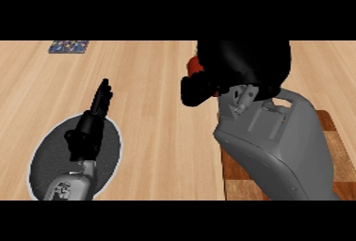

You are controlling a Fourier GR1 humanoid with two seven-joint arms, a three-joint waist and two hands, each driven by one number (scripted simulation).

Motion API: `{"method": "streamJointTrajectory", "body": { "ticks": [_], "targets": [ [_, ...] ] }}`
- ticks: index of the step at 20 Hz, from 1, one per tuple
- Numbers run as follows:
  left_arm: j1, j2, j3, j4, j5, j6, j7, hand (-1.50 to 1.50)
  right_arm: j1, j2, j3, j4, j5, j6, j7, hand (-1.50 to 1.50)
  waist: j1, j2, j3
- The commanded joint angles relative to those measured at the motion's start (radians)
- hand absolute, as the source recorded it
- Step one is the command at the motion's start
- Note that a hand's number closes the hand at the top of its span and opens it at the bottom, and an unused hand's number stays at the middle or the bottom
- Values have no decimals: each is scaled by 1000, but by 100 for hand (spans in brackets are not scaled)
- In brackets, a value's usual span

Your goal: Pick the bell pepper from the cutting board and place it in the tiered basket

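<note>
Red is showing between the curled fingers of my right hand [230, 70], which I am reading as the bell pepper [194, 65], clamped and lifted above the wooden counter [160, 117], clear of the cutting board [240, 181]. My left hand [94, 117] is hanging straight-fingered over a dark plate [49, 155]. The carry is under way; no tiered basket is showing, so finding it comes next.

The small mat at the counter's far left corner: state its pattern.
The mat is a multicolored speckle on a dark blue ground, seen in the head view.
</note>
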Motion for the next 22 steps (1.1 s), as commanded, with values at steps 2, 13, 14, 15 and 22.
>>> {"method": "streamJointTrajectory", "body": {
  "ticks": [2, 13, 14, 15, 22],
  "targets": [
    [3, -21, -28, -9, -17, 9, -3, 0, -146, 14, -145, 122, -82, -48, 161, 150, 12, 5, 0],
    [24, -37, -28, -7, -24, 32, -30, 0, -266, -42, -225, 400, 6, -183, 16, 150, 3, 8, 1],
    [-30, -28, -13, 1, -29, 29, 10, 0, -202, -74, -204, 397, 25, -197, -33, 150, -2, 9, 1],
    [8, -15, -18, -49, -20, 11, 23, 0, -274, -51, -209, 484, 46, -217, -13, 150, 9, 9, 1],
    [22, -37, -56, -10, -44, 65, -21, 0, -261, -157, -242, 581, 68, -259, -157, 150, -2, 8, 1]
  ]
}}
